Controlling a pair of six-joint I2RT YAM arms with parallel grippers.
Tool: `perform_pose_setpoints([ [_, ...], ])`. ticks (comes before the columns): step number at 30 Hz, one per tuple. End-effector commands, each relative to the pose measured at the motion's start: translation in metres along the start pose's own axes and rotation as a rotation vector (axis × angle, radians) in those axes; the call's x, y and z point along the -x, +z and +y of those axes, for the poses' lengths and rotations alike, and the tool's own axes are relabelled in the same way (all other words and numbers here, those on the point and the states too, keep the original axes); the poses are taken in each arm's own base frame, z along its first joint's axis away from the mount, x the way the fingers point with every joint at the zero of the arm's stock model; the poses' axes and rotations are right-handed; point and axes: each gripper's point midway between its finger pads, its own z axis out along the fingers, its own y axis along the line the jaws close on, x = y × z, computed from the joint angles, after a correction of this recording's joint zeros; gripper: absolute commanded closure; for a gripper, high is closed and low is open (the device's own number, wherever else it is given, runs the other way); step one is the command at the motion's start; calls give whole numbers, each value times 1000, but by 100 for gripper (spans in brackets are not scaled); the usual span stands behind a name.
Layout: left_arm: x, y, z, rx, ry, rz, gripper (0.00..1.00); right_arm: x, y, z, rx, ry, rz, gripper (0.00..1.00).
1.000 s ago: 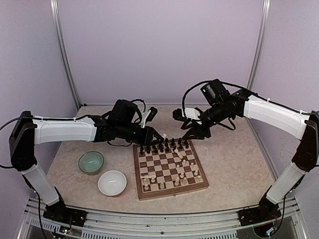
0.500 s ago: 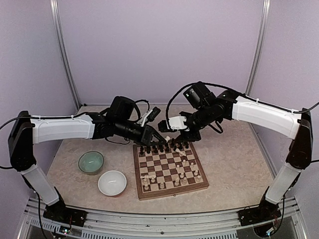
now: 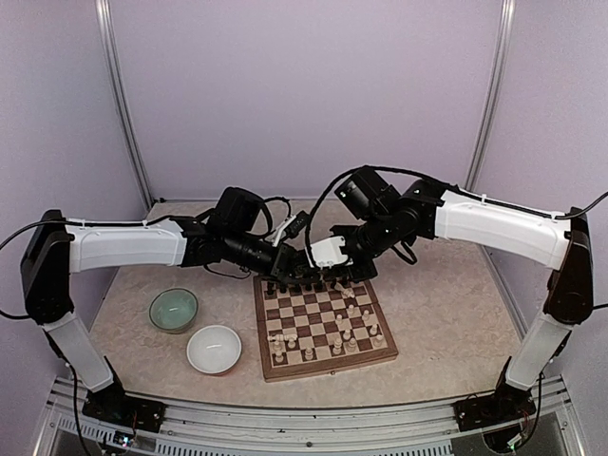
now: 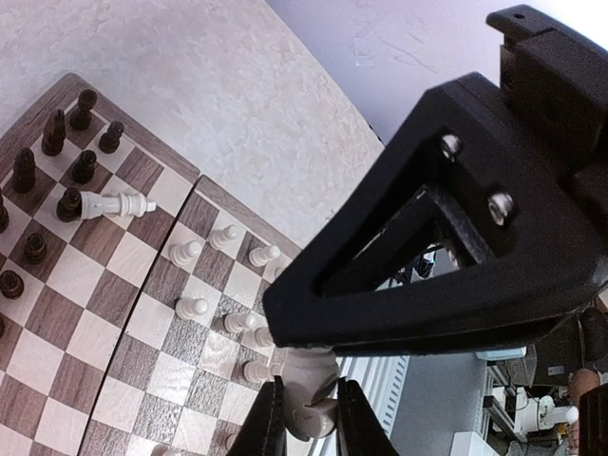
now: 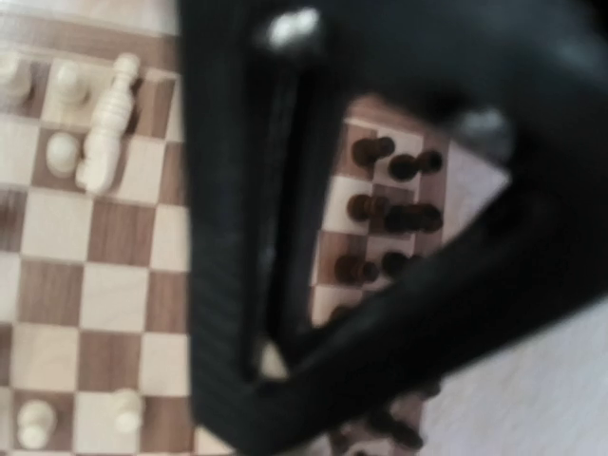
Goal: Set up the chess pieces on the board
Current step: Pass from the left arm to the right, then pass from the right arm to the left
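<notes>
The board point(image 3: 328, 369) lies at mid-table, with dark chess pieces point(image 3: 313, 283) along its far rows and cream chess pieces point(image 3: 347, 332) scattered on the near half. One cream piece point(image 4: 119, 202) lies toppled among the dark ones. Above the far edge my left gripper point(image 3: 302, 261) is shut on a cream piece point(image 4: 309, 385). Its fingers point(image 4: 271, 427) pinch the lower end. My right gripper point(image 3: 323, 268) meets it there, one black finger point(image 4: 427, 313) lying against that piece's upper end. In the right wrist view the right gripper point(image 5: 285, 237) is blurred, so its grip is unclear.
A green bowl point(image 3: 174, 310) and a white bowl point(image 3: 214, 349) stand left of the board. Both arms meet above the board's far edge, close together. Lilac walls with metal posts enclose the table.
The right arm has swung left and down until its gripper meets the left gripper, and its jaws have narrowed. The left gripper has edged right, still holding the cream piece.
</notes>
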Motion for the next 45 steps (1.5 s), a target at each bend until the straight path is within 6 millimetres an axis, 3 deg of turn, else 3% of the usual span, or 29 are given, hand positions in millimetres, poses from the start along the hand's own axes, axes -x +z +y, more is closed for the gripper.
perform_pose_setpoints([
  [1, 11, 0, -13, -34, 28, -10, 88, -3, 6, 7, 16, -13, 30, 90],
  [5, 14, -3, -14, -27, 36, -24, 80, -4, 2, 5, 1, 20, 20, 96],
  [9, 18, -11, -12, 20, 61, -69, 59, -5, -9, -4, -2, 115, -46, 96],
  [11, 24, -20, -16, 41, 95, -120, 41, -7, -19, -12, -1, 187, -101, 96],
  [12, 29, -26, -20, 44, 126, -161, 39, -9, -24, -15, 5, 223, -132, 96],
  [17, 52, -59, -37, 145, 270, -405, 38, -3, -57, -31, 56, 439, -365, 96],
  [23, 71, -71, -62, 186, 386, -582, 39, 6, -88, -37, 184, 607, -614, 97],
  [27, 83, -61, -64, 188, 383, -594, 39, 8, -92, -38, 209, 620, -647, 97],
  [35, 88, -35, -68, 106, 369, -530, 42, 6, -89, -37, 210, 626, -641, 96],
  [45, 89, -30, -72, 42, 354, -520, 65, 4, -87, -37, 200, 621, -623, 94],
])
